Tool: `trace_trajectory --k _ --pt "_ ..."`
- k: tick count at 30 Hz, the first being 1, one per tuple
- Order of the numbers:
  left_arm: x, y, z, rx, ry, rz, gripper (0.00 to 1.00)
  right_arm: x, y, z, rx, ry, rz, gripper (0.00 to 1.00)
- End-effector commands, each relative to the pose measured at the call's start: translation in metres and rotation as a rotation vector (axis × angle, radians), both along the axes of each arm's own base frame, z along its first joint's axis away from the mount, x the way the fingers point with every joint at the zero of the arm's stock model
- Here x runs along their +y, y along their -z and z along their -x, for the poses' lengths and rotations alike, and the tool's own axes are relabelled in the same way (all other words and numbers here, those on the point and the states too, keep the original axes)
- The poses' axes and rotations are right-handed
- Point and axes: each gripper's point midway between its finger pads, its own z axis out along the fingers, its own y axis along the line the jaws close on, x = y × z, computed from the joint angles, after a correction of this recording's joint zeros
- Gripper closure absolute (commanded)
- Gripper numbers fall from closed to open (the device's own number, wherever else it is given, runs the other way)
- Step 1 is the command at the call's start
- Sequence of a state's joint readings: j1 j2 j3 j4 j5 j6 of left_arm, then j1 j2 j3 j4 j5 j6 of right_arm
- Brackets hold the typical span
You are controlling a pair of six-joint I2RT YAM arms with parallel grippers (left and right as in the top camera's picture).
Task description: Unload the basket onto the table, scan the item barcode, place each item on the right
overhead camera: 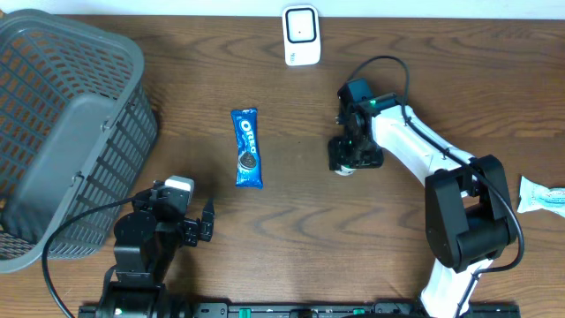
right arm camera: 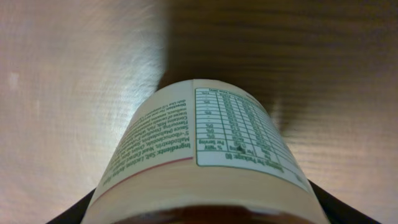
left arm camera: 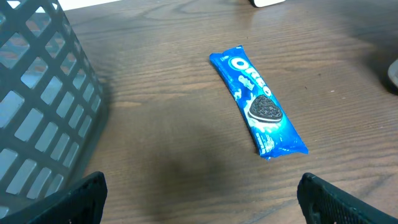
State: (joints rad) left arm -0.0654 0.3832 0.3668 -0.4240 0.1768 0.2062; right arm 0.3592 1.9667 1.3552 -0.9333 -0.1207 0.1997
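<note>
Nearest you, at the near-left of the tabletop [overhead camera: 291,256], the left pincer [overhead camera: 208,223] hangs spread wide and empty, close beside the grey basket [overhead camera: 132,55]. Its wrist camera looks across bare wood at the blue Oreo pack [overhead camera: 248,147], which lies flat and untouched near the middle.

Further out and to the right, the right pincer [overhead camera: 351,161] is down over the labelled container [right arm camera: 205,149]. This round, cream-coloured body fills the right wrist view, and the dark fingers [right arm camera: 348,208] flank it on both sides. You cannot tell from here whether they are pinching it or only bracketing it, so do not count on a grip yet. I take this container to be the item to scan.

It looks stiff and cylindrical with a smooth printed wrap, so expect it to hold its shape but to roll or slip if the squeeze is light or off-centre. Its weight cannot be judged. Take it across the widest part of the body, square to its axis. The nutrition panel [right arm camera: 242,130] and the ingredient text face the camera, and no barcode shows, so it probably sits further round the wrap. Keep that side clear of the fingers.

Farthest off, at the back edge, stands the white scanner [overhead camera: 301,35], well apart from the container. A pale packet [overhead camera: 540,194] lies at the far right edge
</note>
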Motion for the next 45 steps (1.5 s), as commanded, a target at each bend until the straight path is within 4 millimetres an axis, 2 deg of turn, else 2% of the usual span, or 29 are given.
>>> trace_trajectory --k 1,2,4,8,12,15,25,30,39,43,45 --pt "0.002 0.002 0.001 0.003 -0.013 0.004 0.02 0.005 -0.007 -0.002 -0.043 -0.32 -0.026 0.18" --pt "0.002 0.002 0.001 0.003 -0.013 0.004 0.02 0.005 -0.008 -0.003 -0.043 -0.32 -0.023 0.11" --pt "0.002 0.002 0.001 0.003 -0.013 0.004 0.02 0.005 -0.011 -0.003 -0.041 -0.32 -0.023 0.01" --pt "0.002 0.002 0.001 0.003 -0.013 0.004 0.02 0.005 -0.031 -0.004 -0.028 -0.246 -0.02 0.01" --pt "0.002 0.002 0.001 0.003 -0.013 0.004 0.02 0.007 -0.055 -0.007 0.005 0.01 -0.017 0.01" --pt "0.002 0.002 0.001 0.003 -0.013 0.004 0.02 0.006 -0.058 -0.004 0.035 0.133 -0.011 0.01" --pt "0.002 0.002 0.001 0.003 -0.013 0.004 0.02 -0.004 -0.032 0.003 0.068 0.119 0.049 0.01" --pt "0.002 0.002 0.001 0.003 -0.013 0.004 0.02 -0.012 -0.02 -0.001 0.069 0.123 0.104 0.01" --pt "0.002 0.002 0.001 0.003 -0.013 0.004 0.02 -0.002 0.005 0.007 0.123 0.116 0.133 0.01" --pt "0.002 0.002 0.001 0.003 -0.013 0.004 0.02 -0.002 0.015 0.009 0.147 0.14 0.146 0.05" --pt "0.002 0.002 0.001 0.003 -0.013 0.004 0.02 -0.002 0.019 0.008 0.15 0.153 0.15 0.14"
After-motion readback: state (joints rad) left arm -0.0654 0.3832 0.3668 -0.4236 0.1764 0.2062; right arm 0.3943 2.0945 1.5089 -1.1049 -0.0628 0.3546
